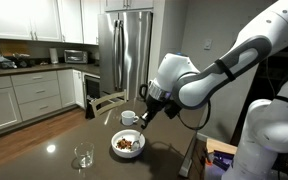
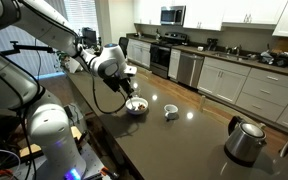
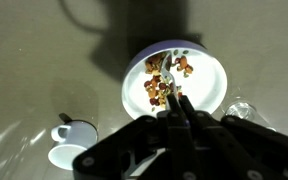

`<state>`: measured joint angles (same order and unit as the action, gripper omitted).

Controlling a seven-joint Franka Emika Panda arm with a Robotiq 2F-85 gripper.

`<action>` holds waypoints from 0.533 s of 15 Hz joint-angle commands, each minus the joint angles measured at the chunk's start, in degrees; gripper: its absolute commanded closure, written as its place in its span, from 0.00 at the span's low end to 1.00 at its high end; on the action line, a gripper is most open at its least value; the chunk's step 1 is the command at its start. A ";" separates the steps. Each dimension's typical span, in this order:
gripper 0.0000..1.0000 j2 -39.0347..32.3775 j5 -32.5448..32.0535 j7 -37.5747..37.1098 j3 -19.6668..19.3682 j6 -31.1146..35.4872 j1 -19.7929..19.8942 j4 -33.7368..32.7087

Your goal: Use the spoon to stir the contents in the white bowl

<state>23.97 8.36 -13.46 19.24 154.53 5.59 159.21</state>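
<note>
Kitchen w/ white cabinets, steel fridge (image 1: 134,50). On the dark glossy countertop (image 2: 184,150), the white bowl (image 3: 209,85) w/ brown contents (image 3: 156,90) sits nr the robot-side edge. Handled cup (image 3: 74,133) and glass (image 1: 83,157) are close by. Gripper (image 3: 174,102) is clenched on the spoon (image 3: 171,78), tip in the contents.

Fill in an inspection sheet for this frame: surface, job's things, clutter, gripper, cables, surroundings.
Surface: dark glossy countertop, reflecting light.
Job's things: white bowl holds brown contents; spoon dips into them.
Clutter: cup, glass, kettle, all apart from the bowl.
Gripper: gripper above bowl, shut on spoon.
Cables: dark cable hanging along the arm.
Surroundings: kitchen; fridge, white cabinets.
</note>
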 commanded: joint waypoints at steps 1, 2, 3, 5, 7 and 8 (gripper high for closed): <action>0.95 -2.08 -7.73 -6.13 0.43 1.10 -0.25 -1.15; 0.95 -2.39 -9.02 -7.35 0.63 0.98 -0.41 -1.48; 0.95 -2.94 -9.87 -8.15 0.62 0.69 -0.77 -1.98; 0.96 -4.11 -11.00 -9.62 0.77 0.20 -1.44 -2.96; 0.95 -5.30 -11.21 -10.20 0.56 -0.37 -2.43 -3.96; 0.95 -5.78 -10.95 -10.14 0.39 -0.62 -3.09 -4.47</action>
<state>21.38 -0.92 -21.03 19.95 154.74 4.02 156.93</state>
